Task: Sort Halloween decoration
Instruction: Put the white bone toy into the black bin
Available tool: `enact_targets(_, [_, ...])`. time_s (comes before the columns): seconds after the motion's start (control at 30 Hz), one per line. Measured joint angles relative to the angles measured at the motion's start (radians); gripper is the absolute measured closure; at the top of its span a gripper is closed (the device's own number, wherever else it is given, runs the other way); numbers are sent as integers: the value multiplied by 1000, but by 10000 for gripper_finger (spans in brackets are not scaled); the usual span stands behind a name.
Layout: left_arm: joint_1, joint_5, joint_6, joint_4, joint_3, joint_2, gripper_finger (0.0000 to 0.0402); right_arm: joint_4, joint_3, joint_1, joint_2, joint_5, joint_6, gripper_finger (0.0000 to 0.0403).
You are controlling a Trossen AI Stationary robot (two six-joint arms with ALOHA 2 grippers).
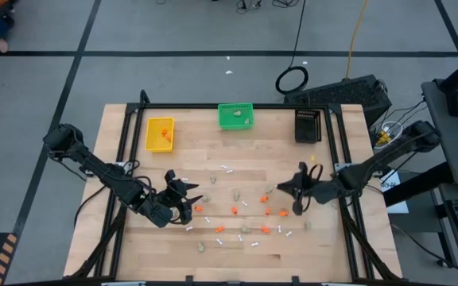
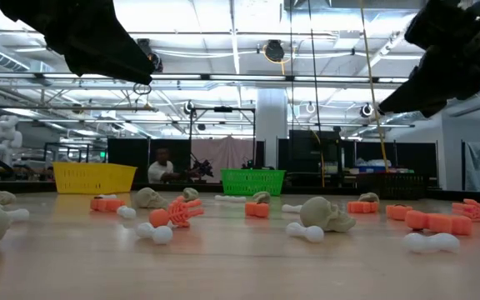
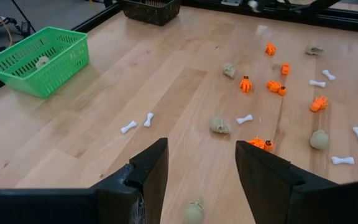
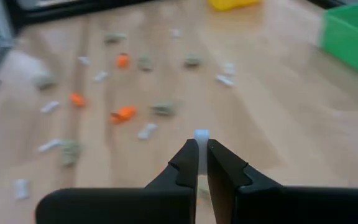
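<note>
Tiny Halloween pieces lie scattered over the wooden table's middle: orange bits (image 1: 266,211), beige-grey lumps (image 1: 236,193) and thin white sticks (image 1: 227,168). My left gripper (image 1: 183,193) (image 3: 201,165) is open above the scatter's left side, with a beige lump (image 3: 194,211) on the table below its gap. My right gripper (image 1: 294,191) (image 4: 202,152) hovers over the scatter's right side, shut on a white stick. In the low view both arms sit high above the tabletop. My right gripper pinches a thin white stick between its two fingertips. One end of the stick (image 4: 201,134) pokes out past the tips, and the rest is hidden between the fingers. The stick is lifted clear of the table.
Three small bins stand along the table's far edge: yellow (image 1: 159,133) with orange bits inside, green (image 1: 235,116) with beige lumps inside, black (image 1: 308,125). A dark frame rail runs round the tabletop. Bare wood lies between the bins and the scatter.
</note>
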Motion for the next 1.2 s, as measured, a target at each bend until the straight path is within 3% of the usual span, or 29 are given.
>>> enact_targets(0.27, [1, 0, 0, 2, 0, 0, 215, -337, 6, -192, -176, 17, 40, 394])
enact_targets(0.63, [2, 0, 0, 2, 0, 0, 215, -750, 170, -430, -189, -5, 174, 394])
enact_targets(0.97, [1, 0, 12, 5, 0, 0, 215, -805, 208, -773, -117, -31, 54, 394])
enact_targets(1.2, [1, 0, 33, 8, 0, 0, 215, -661, 208, -991, 0, -122, -119, 394])
